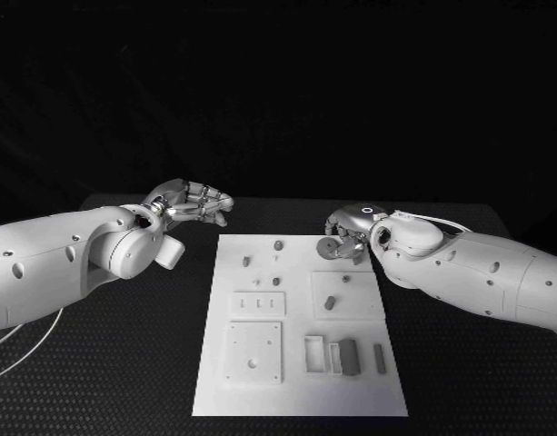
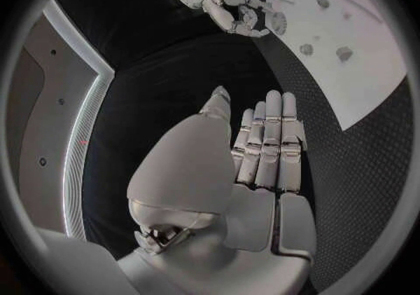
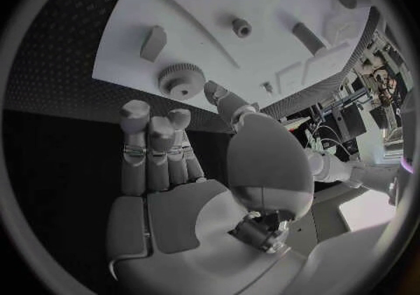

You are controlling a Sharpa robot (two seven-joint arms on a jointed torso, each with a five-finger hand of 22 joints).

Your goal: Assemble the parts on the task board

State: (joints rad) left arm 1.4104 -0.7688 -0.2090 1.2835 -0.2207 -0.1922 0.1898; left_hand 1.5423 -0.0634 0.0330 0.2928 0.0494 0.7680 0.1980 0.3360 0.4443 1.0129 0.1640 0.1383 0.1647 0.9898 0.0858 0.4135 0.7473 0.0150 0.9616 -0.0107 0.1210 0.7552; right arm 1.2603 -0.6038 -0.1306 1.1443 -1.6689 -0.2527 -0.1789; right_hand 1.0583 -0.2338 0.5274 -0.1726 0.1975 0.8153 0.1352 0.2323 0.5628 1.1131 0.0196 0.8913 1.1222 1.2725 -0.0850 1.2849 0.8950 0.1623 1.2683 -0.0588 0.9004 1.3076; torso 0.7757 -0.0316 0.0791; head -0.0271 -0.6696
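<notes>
Right hand [image 3: 188, 190], fingers apart and empty, hovers just short of the small grey toothed plastic gear [image 3: 181, 80]: close squarely on its rim; left hand [image 2: 254, 162] open, idle.

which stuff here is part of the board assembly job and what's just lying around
Part of the job:
- white rectangular task board
- round grey toothed gear at the board's far edge
- small grey pegs and blocks on the board
- right hand by the gear

Just lying about:
- thin white cable on the black table
</notes>
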